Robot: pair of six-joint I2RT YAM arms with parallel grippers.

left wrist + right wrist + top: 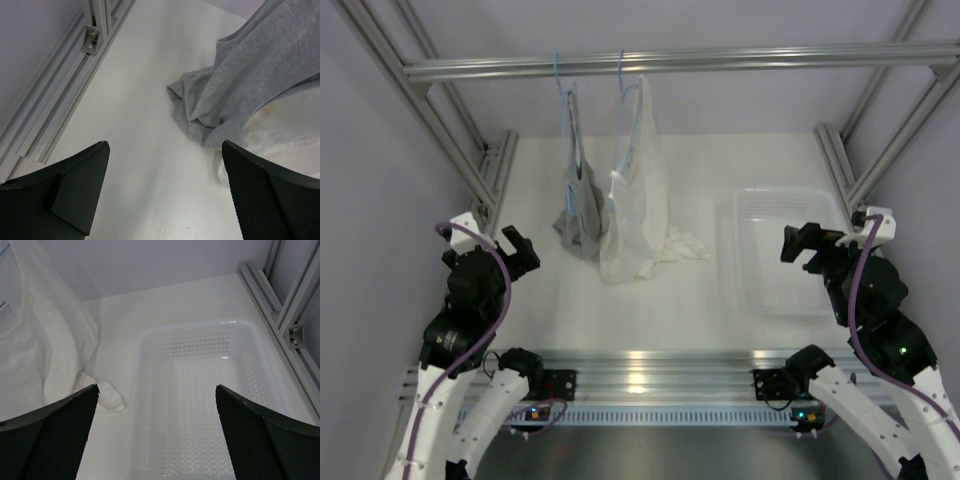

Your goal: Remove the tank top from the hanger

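Observation:
The white crinkly tank top [638, 195] hangs on a light-blue hanger [624, 100] from the top rail, its hem bunched on the table. It also shows in the right wrist view [35, 335], at the left. My left gripper [520, 249] is open and empty, raised at the left, apart from the clothes; in its wrist view [165, 195] bare table lies between the fingers. My right gripper [802, 244] is open and empty at the right, over the basket, and in its wrist view [156, 435] the basket floor lies between the fingers.
A smaller grey tank top [578, 205] hangs on a second light-blue hanger [563, 95] just left of the white one, and shows in the left wrist view [245, 75]. A white perforated plastic basket [752, 210] stands at the right. Aluminium frame posts [450, 150] flank both sides.

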